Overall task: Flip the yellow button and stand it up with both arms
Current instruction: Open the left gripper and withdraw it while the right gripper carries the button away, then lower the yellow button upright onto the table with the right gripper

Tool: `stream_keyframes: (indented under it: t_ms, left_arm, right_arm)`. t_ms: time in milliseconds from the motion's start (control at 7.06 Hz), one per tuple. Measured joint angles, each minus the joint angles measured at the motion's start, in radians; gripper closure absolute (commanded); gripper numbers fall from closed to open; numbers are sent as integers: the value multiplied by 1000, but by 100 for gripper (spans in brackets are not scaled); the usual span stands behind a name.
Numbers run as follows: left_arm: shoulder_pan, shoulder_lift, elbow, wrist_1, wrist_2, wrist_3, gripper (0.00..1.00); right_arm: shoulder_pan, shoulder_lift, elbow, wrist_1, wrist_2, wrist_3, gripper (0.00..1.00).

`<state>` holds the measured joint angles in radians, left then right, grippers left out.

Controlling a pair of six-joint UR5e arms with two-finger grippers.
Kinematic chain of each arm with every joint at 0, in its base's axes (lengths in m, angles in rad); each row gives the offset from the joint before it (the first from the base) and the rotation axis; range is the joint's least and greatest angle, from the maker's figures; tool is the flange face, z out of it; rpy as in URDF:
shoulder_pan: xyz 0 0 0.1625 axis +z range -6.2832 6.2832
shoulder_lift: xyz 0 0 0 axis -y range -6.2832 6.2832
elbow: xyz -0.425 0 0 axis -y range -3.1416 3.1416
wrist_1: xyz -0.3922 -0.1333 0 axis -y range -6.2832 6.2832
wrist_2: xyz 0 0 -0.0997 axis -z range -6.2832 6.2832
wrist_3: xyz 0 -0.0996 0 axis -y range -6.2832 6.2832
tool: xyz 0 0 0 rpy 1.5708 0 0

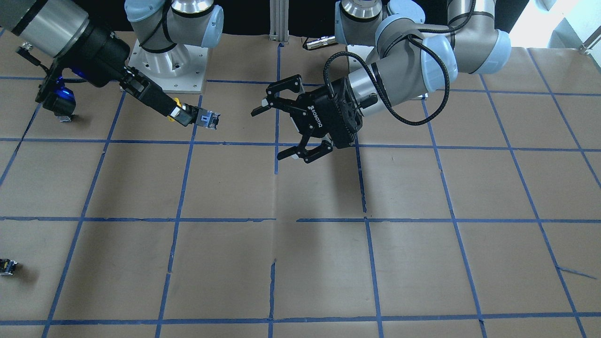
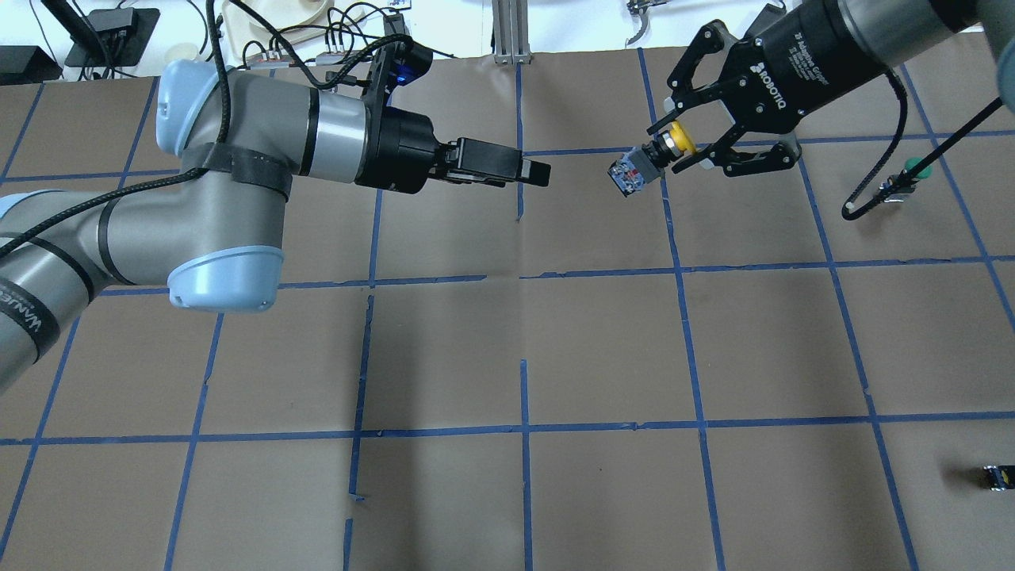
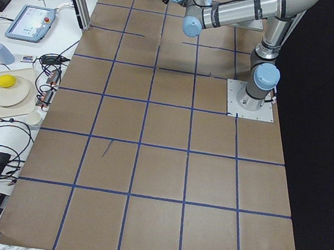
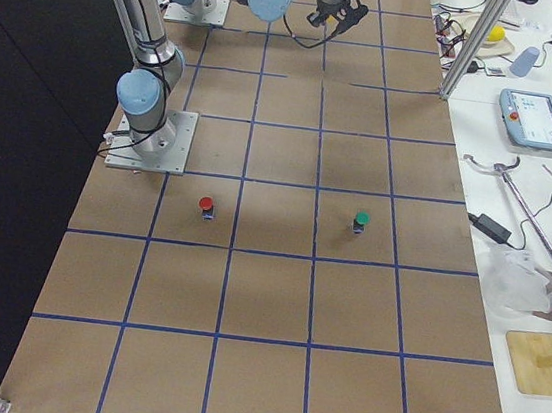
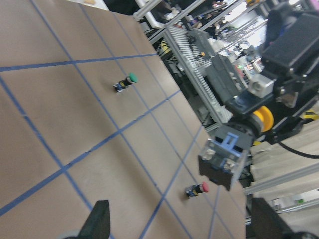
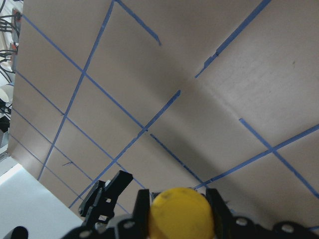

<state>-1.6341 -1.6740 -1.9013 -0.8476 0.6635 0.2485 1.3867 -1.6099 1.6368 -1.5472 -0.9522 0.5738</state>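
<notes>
Stage: hand-over between the arms, judged about midway; the flip and the standing are not yet done.
Yellow button point(image 2: 650, 159): held in the air above the table point(image 2: 555, 357), well off the paper. It slants steeply down, yellow cap toward the holding gripper, grey switch body pointed at the other gripper.
Right gripper point(image 2: 674, 147): clamped on the yellow button at the cap end, so the switch body is left free.
Left gripper point(image 1: 268, 134): fingers spread wide, nothing held. It is aimed at the switch body from near by, with a clear gap between them.
Done: button picked up and presented.
Left to do: switch body to be taken by the left gripper, cap released by the right, button turned over and set upright on the table.
Green button point(image 2: 912, 170): on the table beyond the right gripper, well apart from the hand-over.
Red button point(image 4: 206, 205): on the table, well apart.
Obstructions: none are seen between the grippers. The right arm's black cable point(image 2: 872, 198) hangs near the green button; contact cannot be told.
</notes>
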Motion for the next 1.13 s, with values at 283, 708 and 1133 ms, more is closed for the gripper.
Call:
stream_keyframes:
  t_ms: [283,708,1133]
  left_arm:
    - [-5,48,29,-166,369,-11,0]
    - [6,109,201,-661,842,-109,0]
    - [6,132,335,-845,980,-214,0]
  right_arm:
    - [-103,1,8,70,-191,-288,93]
    - [-200,5,94,-43,-550,-754,93]
    - [-418,7,331,-426,-611,-1185,93]
